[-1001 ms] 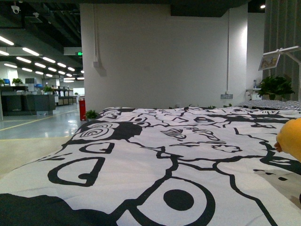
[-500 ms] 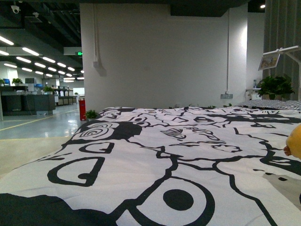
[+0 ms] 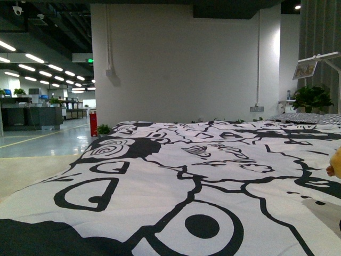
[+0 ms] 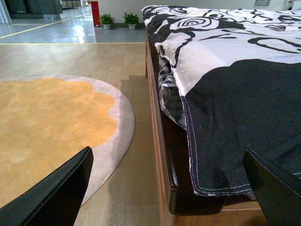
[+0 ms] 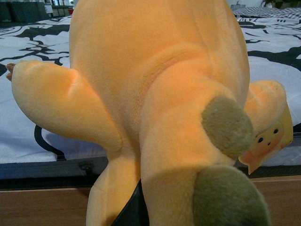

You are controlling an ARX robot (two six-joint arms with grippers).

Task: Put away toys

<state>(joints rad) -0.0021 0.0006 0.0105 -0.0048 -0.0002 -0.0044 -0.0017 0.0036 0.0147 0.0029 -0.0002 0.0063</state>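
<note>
The orange-yellow plush toy (image 5: 155,94) fills the right wrist view, with brownish-green pads on its feet and a paper tag at its side. My right gripper (image 5: 134,212) is shut on the plush toy and holds it above the bed's edge; only a dark sliver of a finger shows under the toy. In the front view a small piece of the plush toy (image 3: 335,162) shows at the right edge. My left gripper (image 4: 174,188) is open and empty, low beside the bed's corner, its black fingers (image 4: 56,193) wide apart.
A bed with a black-and-white patterned cover (image 3: 176,176) fills the front view; its dark wooden frame (image 4: 174,165) shows in the left wrist view. A round orange rug (image 4: 51,122) lies on the wooden floor beside it. A white wall (image 3: 181,64) stands behind.
The plush toy has moved to the right in the front view, from a large piece at the right edge to only a sliver.
</note>
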